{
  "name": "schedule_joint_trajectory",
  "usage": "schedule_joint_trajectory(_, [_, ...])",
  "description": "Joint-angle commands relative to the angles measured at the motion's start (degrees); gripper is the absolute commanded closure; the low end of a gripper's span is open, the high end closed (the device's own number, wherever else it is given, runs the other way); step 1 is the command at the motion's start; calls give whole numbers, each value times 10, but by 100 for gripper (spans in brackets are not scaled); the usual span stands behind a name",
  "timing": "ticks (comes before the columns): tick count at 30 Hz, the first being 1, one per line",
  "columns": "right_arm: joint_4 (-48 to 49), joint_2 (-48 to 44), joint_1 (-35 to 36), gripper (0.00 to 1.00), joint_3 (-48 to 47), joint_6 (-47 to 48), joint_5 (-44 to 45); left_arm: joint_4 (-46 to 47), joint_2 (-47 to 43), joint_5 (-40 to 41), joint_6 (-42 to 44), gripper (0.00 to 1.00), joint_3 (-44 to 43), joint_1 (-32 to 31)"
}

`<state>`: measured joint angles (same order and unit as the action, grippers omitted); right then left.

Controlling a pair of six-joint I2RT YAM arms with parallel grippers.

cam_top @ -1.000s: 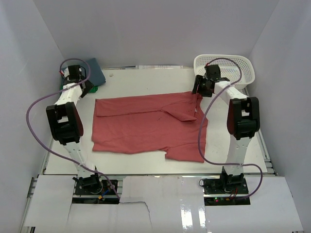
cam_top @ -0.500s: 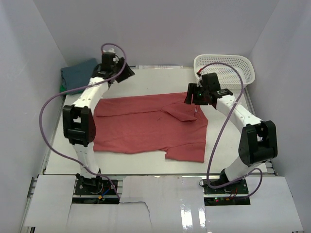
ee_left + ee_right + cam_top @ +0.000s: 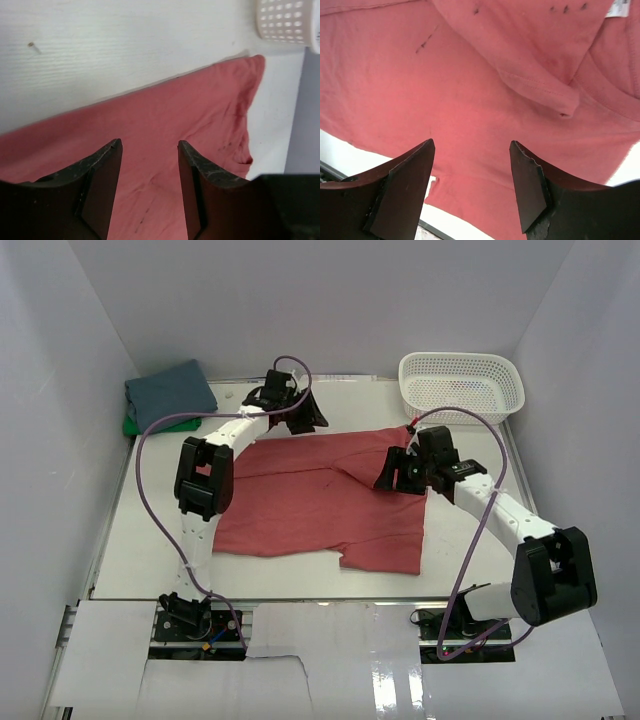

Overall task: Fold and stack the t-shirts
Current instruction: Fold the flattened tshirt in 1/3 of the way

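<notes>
Coral-red t-shirt [image 3: 300, 510] lies spread right under both tools; left gripper [image 3: 149, 145] and right gripper [image 3: 471, 144] hang partly open, empty. Soft, floppy stuff (zero stiffness), so I'd pinch a hem edge.

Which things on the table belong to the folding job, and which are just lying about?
Job:
coral-red t-shirt, spread out in the middle
slate-blue t-shirt, folded at the far left corner
green t-shirt, peeking out beneath it

Lying about:
white mesh basket, far right corner
</notes>
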<state>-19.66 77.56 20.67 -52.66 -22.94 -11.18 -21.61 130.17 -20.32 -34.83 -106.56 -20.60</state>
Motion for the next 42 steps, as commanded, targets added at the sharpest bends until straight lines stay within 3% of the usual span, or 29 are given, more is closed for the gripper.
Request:
schedule_joint_trajectory(1, [54, -7, 3, 32, 24, -42, -37, 31, 9, -54, -15, 41, -51, -8])
schedule_joint_trajectory(9, [187, 15, 7, 31, 104, -145, -71, 42, 39, -116, -43, 41, -70, -21])
schedule_joint_trajectory(15, [251, 31, 14, 31, 123, -180, -22, 64, 42, -143, -55, 40, -51, -26])
schedule_joint_trajectory(33, [335, 137, 37, 31, 117, -221, 92, 119, 47, -190, -74, 40, 35, -27])
schedule_joint_trajectory(42, [342, 165, 64, 30, 77, -197, 173, 135, 35, -193, -71, 41, 67, -28])
